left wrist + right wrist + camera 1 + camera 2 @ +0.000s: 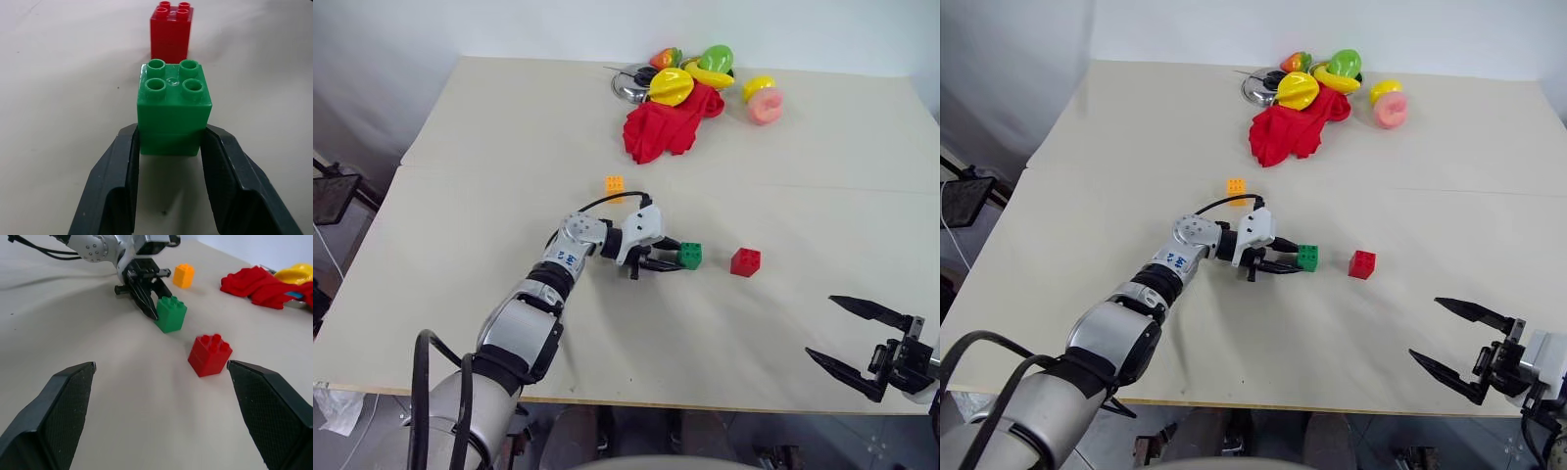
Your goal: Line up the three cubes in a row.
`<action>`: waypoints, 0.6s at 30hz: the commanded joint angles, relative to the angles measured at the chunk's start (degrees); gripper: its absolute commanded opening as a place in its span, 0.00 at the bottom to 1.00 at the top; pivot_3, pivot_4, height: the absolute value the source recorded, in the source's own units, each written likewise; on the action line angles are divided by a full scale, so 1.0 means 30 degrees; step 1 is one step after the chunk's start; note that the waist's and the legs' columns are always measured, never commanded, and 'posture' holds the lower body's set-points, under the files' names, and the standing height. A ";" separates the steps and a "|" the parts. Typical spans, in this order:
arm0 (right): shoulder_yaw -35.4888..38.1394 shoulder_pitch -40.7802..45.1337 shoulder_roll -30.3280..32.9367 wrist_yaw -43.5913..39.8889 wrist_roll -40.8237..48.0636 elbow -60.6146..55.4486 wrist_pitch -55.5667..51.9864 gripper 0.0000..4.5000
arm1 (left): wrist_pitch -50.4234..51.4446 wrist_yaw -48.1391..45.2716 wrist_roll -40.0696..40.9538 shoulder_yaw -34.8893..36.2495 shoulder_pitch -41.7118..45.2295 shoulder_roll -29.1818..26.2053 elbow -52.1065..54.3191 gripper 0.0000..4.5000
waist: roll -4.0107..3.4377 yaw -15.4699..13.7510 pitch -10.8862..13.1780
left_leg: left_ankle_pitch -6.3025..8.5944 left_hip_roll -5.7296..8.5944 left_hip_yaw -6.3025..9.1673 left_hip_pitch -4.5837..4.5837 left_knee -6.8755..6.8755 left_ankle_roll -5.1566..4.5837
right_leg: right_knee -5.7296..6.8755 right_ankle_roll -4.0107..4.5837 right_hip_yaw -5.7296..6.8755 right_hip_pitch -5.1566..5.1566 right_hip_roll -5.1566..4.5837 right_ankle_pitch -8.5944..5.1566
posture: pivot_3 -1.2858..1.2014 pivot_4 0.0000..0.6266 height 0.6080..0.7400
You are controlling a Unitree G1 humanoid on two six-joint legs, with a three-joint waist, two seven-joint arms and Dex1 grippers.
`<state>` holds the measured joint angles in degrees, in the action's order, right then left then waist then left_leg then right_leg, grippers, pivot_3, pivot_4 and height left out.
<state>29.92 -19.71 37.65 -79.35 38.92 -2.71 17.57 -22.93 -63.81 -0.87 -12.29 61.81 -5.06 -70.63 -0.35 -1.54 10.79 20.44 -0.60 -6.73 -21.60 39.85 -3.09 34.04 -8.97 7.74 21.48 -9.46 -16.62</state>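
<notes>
Green cube [690, 255] sits on the table [489, 196], clamped between the left gripper [170, 147] fingers. Red cube [745, 261] stands near it, on the side away from the gripper; orange cube [615, 184] lies farther back. Right gripper [847, 338] hovers at the near table edge, fingers spread wide, empty.

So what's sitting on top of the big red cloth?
A yellow toy fruit rests on the red cloth's far edge. Whatever lies beneath the cloth is covered.
</notes>
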 commanded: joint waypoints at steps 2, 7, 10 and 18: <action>0.0452 -0.0856 -0.0346 0.0691 0.0232 -0.1392 -0.0160 1.00 | -0.0244 0.0315 -0.0467 0.0355 0.0474 0.0288 -0.0361 0.32 | 0.0000 -0.0007 0.0000 | 0.0004 0.0002 0.0007 -0.0007 0.0009 -0.0007 | 0.0002 -0.0004 -0.0001 0.0000 -0.0004 0.0003 | 0.52 0.24 1.00; 0.0365 -0.1087 -0.0329 0.0777 0.0233 -0.1457 -0.0233 1.00 | -0.0296 -0.0198 -0.0625 0.0588 0.0304 0.0334 -0.0351 0.49 | -0.0002 0.0006 -0.0001 | 0.0006 0.0002 0.0009 -0.0009 0.0012 -0.0011 | 0.0001 -0.0004 0.0002 0.0000 -0.0004 0.0003 | 0.52 0.24 1.00; 0.0175 -0.0769 -0.0215 0.0753 0.0261 -0.1240 -0.0445 1.00 | -0.0466 -0.0012 -0.0303 0.1217 0.0302 -0.0132 -0.0216 0.69 | 0.0001 0.0050 0.0001 | 0.0006 0.0000 0.0006 -0.0013 0.0014 -0.0011 | 0.0004 -0.0004 0.0001 0.0006 -0.0004 0.0003 | 0.52 0.24 1.00; -0.0373 0.2033 -0.0504 0.1905 0.1037 -0.0655 -0.2187 1.00 | -0.0911 -0.5264 0.2189 0.2946 -0.3223 -0.4025 0.4072 0.88 | -0.0023 0.0511 -0.0012 | 0.0006 -0.0025 -0.0003 -0.0011 0.0015 -0.0009 | 0.0037 0.0003 0.0003 0.0028 0.0003 0.0000 | 0.52 0.24 1.00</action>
<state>28.21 -14.17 36.47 -74.80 39.93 -3.93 12.10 -25.80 -76.84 2.82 -4.96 53.51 -16.18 -62.70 -0.42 -0.01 10.76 20.46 -0.68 -6.72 -21.63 39.90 -3.11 34.18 -8.95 7.76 21.56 -9.45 -16.63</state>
